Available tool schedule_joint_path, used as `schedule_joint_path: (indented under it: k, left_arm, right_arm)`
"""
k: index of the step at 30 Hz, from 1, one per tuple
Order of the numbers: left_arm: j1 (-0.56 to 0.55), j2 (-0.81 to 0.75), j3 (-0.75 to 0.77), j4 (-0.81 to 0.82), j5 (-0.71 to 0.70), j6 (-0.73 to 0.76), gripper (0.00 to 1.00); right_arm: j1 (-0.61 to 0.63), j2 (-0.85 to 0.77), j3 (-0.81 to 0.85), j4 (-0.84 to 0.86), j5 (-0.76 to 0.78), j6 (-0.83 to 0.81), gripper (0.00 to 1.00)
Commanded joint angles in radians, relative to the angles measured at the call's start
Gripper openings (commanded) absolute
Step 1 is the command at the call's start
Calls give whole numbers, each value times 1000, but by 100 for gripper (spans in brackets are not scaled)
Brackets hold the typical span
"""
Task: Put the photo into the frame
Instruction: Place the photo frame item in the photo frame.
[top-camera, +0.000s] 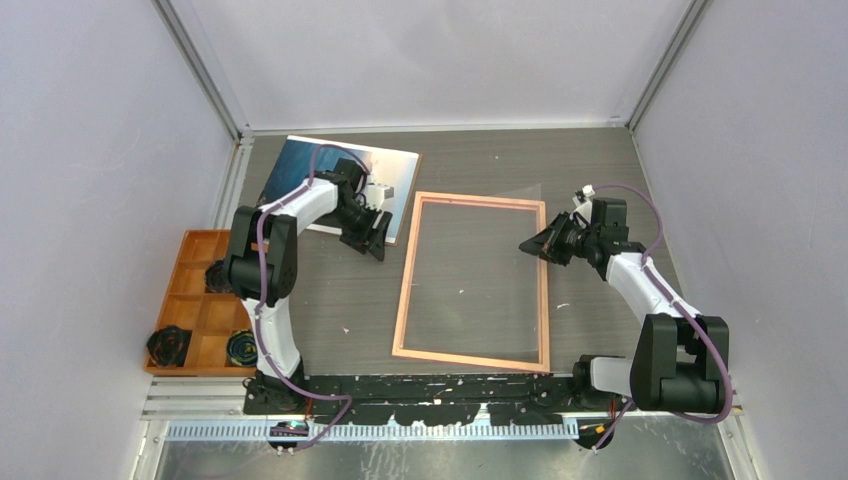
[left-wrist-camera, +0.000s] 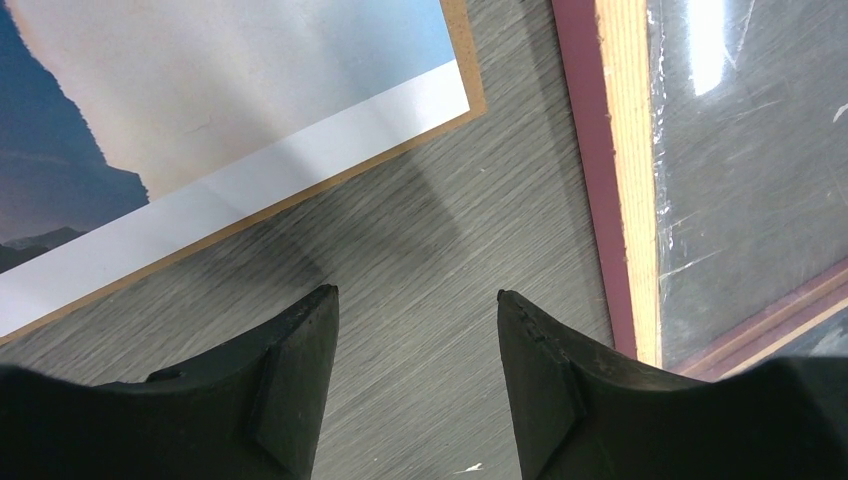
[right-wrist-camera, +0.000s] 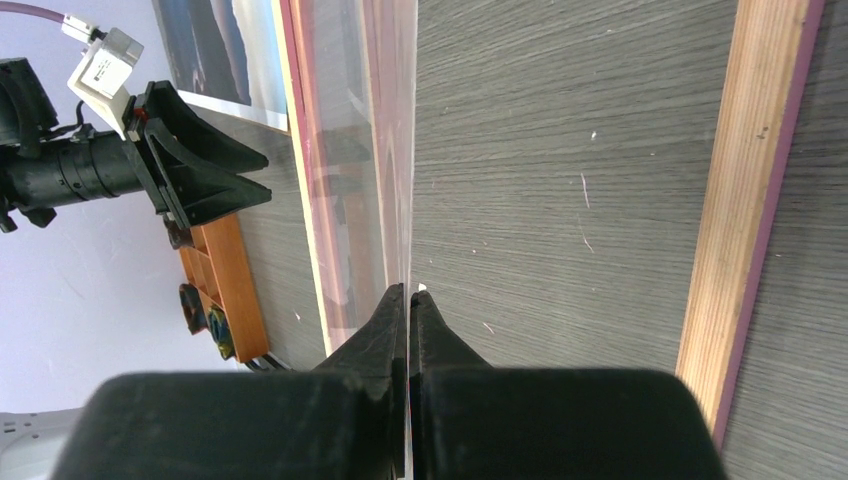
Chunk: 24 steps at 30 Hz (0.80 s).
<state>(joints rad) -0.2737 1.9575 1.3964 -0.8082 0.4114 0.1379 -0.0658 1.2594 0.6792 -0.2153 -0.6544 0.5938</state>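
The frame (top-camera: 405, 290) lies flat mid-table with its wood-brown back up and its pink edge (left-wrist-camera: 590, 150) showing. The photo (top-camera: 300, 170), sea and mountains face up, rests on a brown backing board (left-wrist-camera: 470, 80) at the back left. My left gripper (left-wrist-camera: 417, 295) hangs open over bare table between the photo (left-wrist-camera: 200, 90) and the frame's left side, holding nothing. My right gripper (right-wrist-camera: 408, 292) is shut on the edge of a clear pane (right-wrist-camera: 385, 150), which stands tilted up over the frame (right-wrist-camera: 745, 200) near its right side (top-camera: 528, 245).
An orange compartment tray (top-camera: 190, 300) sits at the left edge and holds three dark coiled items (top-camera: 168, 345). Grey walls close in the back and both sides. The arm bases stand on the rail at the near edge.
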Motion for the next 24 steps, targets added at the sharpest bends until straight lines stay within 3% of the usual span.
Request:
schedule_joint_path:
  k: [1, 24]
  left_arm:
    - [-5, -18, 5, 5, -2, 11, 61]
    - [-141, 116, 65, 36, -89, 17, 63]
  right_arm:
    - [-3, 8, 35, 11, 3, -20, 1]
    - [-3, -12, 26, 144, -100, 30, 1]
